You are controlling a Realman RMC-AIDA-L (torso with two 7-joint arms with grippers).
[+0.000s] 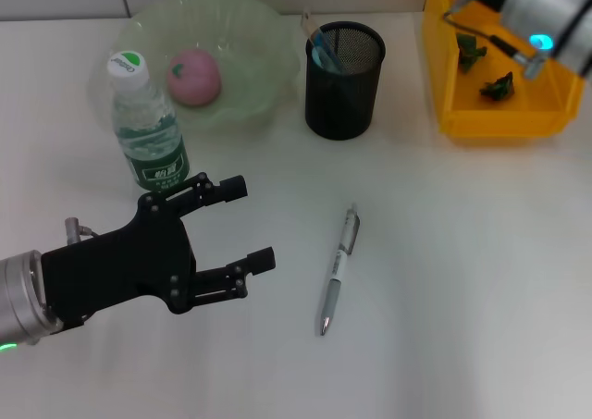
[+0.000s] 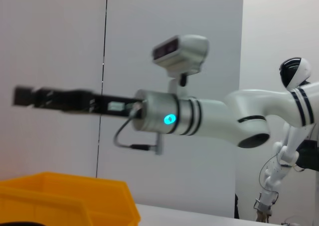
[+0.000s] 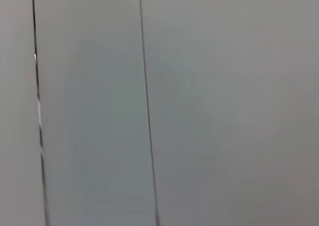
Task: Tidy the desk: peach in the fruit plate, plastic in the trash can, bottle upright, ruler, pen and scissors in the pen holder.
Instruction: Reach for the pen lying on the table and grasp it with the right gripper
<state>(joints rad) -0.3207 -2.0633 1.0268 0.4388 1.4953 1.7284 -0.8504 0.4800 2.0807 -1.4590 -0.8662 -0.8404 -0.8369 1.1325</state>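
**Pen is the last loose item on the desk**

We see our left end effector (image 1: 250,225) hovering near the left side of the white desk (image 1: 462,280), its black fingers spread apart and holding nothing. The slim silver-grey pen (image 1: 339,269) lies flat to its right, well apart from the fingers, with its tip pointing toward the near edge and its clip end away from us.

To pick it up well, we judge we should turn the fingers across the pen's narrow barrel, come down over its middle and close gently, since a smooth metallic cylinder will likely roll or slip if pinched off-centre.

The black wire-mesh pen holder (image 1: 344,81) stands upright at the far middle, already holding blue-handled scissors (image 1: 324,49). The pink, matte peach (image 1: 193,77) sits in the translucent green fruit plate (image 1: 268,58) with its wavy rim. The clear bottle (image 1: 148,132) stands upright just beside that plate. The glossy yellow trash can (image 1: 444,86) at the far right holds dark green scraps (image 1: 497,87).

Our right end effector (image 2: 25,96) is raised above the trash can; it holds nothing, but we cannot tell whether it is open, closed or moving between the two.
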